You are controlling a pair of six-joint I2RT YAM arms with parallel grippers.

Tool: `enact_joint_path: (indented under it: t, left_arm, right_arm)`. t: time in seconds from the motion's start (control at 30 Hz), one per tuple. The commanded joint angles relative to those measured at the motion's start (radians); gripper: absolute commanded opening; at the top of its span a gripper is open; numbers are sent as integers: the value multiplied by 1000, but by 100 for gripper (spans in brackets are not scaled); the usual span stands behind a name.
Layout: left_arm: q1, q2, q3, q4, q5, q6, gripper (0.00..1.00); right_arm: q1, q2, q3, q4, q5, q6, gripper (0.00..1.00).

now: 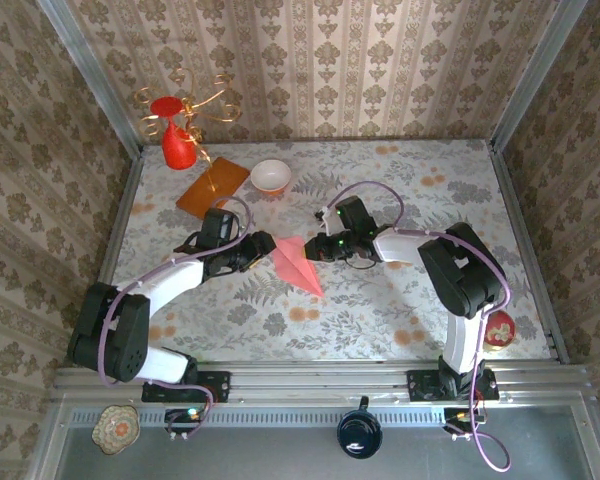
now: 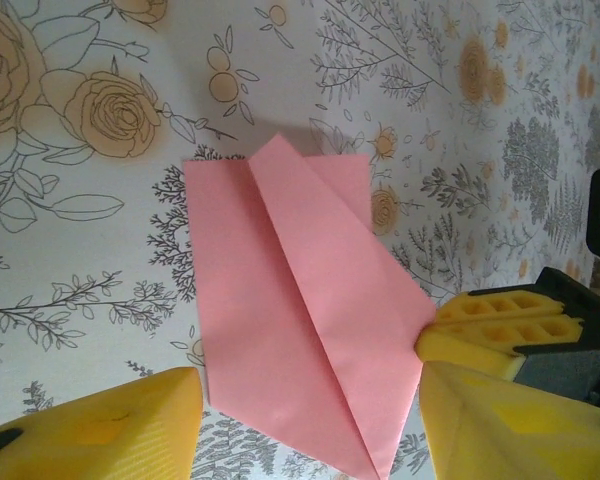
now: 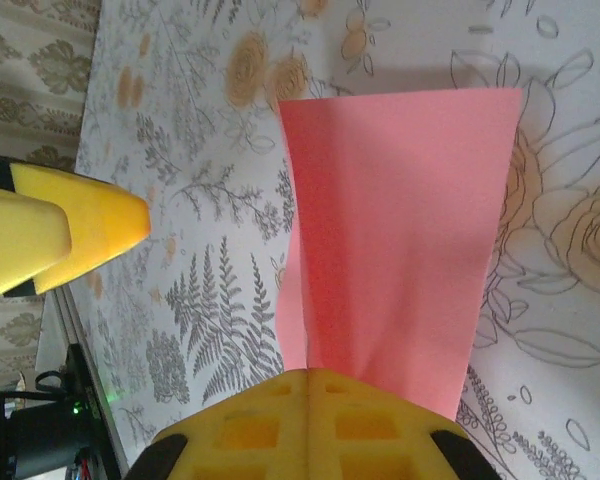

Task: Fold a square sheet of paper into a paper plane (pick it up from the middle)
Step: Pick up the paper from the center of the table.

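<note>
Paper plane (image 1: 296,262): pink, slim pointed dart, centre ridge.

Right wrist view: the near end of the paper plane (image 3: 390,220) vanishes behind the pressed-together yellow pads of the right gripper (image 3: 308,390) at bottom centre. Left wrist view: the plane's lowest tip is cut off by the bottom edge, and the yellow fingers of the left gripper (image 2: 305,390) are cropped at both bottom corners.
</note>
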Motion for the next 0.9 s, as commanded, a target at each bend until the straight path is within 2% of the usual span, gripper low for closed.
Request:
enact_joint_path:
  t: [0.0, 0.2, 0.43, 0.57, 0.87]
  left_arm:
    - [5, -43, 3, 41, 38, -1, 61]
    - [-8, -95, -11, 148, 102, -11, 63]
    - [-91, -106, 2, 287, 146, -22, 69]
    - [-107, -100, 7, 358, 165, -45, 69]
    - [-108, -77, -14, 526, 213, -120, 60]
  right_arm:
    - [-12, -60, -12, 89, -14, 19, 5]
    - [-30, -159, -72, 227, -28, 135, 4]
    - [-41, -254, -123, 413, -53, 322, 3]
    - [-51, -269, -140, 517, -79, 421, 3]
    - [-72, -252, -160, 677, -115, 558, 4]
